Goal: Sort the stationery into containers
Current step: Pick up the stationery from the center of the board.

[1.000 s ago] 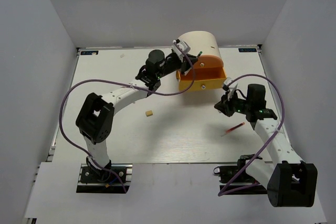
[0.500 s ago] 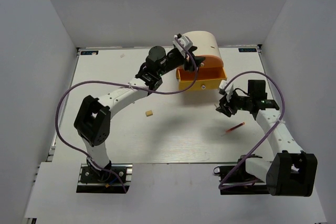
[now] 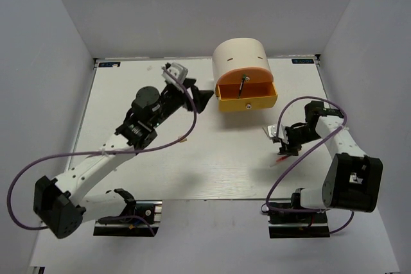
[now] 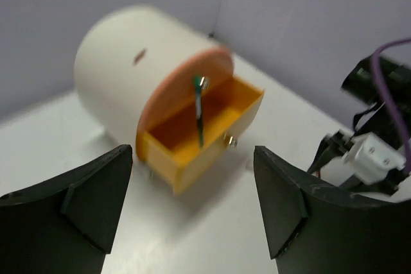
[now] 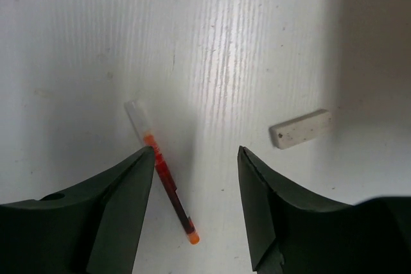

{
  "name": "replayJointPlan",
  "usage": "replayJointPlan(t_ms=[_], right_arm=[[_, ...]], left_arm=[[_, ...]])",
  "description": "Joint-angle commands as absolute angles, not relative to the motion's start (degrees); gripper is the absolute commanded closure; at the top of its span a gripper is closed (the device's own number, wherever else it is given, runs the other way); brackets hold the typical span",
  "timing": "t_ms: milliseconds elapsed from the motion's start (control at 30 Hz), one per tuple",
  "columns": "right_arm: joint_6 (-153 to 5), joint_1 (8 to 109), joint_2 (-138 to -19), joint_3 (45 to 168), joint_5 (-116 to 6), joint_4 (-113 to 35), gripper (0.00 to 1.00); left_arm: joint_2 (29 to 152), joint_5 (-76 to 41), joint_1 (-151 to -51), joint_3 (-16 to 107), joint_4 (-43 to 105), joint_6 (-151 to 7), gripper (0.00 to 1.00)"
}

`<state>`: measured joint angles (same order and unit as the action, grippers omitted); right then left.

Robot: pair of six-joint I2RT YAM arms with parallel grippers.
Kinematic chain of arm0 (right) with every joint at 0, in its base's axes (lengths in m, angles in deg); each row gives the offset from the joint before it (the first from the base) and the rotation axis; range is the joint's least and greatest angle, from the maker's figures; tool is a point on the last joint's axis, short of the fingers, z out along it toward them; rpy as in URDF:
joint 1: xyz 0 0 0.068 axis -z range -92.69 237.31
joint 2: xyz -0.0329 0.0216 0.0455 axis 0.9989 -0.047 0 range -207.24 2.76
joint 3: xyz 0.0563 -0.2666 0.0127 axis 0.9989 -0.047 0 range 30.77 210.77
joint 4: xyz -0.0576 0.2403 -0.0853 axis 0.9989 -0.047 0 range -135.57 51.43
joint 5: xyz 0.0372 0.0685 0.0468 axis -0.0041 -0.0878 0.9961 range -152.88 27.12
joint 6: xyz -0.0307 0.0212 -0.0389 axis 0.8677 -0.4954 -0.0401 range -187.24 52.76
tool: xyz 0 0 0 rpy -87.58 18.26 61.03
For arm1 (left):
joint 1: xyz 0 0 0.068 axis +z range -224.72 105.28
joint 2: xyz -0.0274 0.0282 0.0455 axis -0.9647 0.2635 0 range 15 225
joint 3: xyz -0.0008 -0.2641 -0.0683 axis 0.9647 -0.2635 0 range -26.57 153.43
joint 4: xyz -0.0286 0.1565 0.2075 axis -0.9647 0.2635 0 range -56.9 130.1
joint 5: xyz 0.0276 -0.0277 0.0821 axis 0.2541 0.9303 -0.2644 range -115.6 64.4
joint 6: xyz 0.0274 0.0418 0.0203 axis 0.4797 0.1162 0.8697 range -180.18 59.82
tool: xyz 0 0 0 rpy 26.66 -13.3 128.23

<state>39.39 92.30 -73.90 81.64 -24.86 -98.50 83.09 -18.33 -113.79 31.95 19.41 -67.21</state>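
Observation:
The cream drum unit [image 3: 241,56] stands at the back with its orange drawer [image 3: 247,99] pulled out. A dark highlighter [image 3: 243,85] with a green end [image 4: 199,110] leans upright inside that drawer [image 4: 192,139]. My left gripper [image 3: 200,99] hovers left of the drawer, open and empty [image 4: 192,222]. A thin red pen [image 3: 283,157] lies on the table. My right gripper [image 3: 286,140] hangs just above it, open [image 5: 196,152]; the pen [image 5: 166,184] lies beside and partly under its left finger. A small grey eraser [image 5: 300,128] lies to the right.
White walls close in the table [image 3: 212,171] on three sides. The right arm's wrist and purple cable [image 4: 376,145] show at the right of the left wrist view. Purple cables loop over the table beside both arms.
My left gripper opened, left the highlighter in the orange drawer, and pulled back to the left. My right gripper opened and swung down over the red pen.

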Motion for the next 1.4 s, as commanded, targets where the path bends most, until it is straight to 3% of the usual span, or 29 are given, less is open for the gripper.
replayJointPlan(t_ms=[0,167,600,800,933,1033,1067,1167,1367], right_arm=[[52.5,93.2,-75.0,83.8,-28.2,-105.5,0.39],[55.5,93.2,-76.9,83.1,-31.8,-106.2,0.37],[52.1,91.6,-79.0,73.9,-37.7,-91.3,0.36],[48.5,90.7,-80.6,72.2,-39.7,-86.0,0.40],[47.6,90.3,-81.8,71.8,-41.1,-85.0,0.46],[47.7,89.9,-83.3,72.9,-42.3,-87.1,0.64],[47.3,89.9,-83.6,73.2,-42.7,-87.8,0.78],[47.3,89.9,-85.0,76.2,-41.8,-92.7,0.95],[46.4,89.8,-81.0,87.6,-26.2,-108.5,1.00]], left_arm=[[77.0,-27.5,-113.6,24.6,31.6,-73.2,0.14],[70.9,-33.7,-113.6,15.8,37.3,-83.1,0.06],[70.3,-36.7,-113.6,12.2,40.4,-89.4,0.04],[72.1,-37.2,-113.6,12.2,42.1,-93.6,0.04],[74.3,-37.7,-113.6,12.2,43.4,-99.5,0.02],[76.7,-36.1,-113.6,12.2,43.4,-102.3,0.02],[77.3,-36.1,-113.6,12.2,44.0,-102.3,0.02],[79.7,-35.5,-113.6,13.4,45.4,-103.9,0.02],[82.8,-35.5,-113.6,15.4,48.5,-103.9,0.02]])
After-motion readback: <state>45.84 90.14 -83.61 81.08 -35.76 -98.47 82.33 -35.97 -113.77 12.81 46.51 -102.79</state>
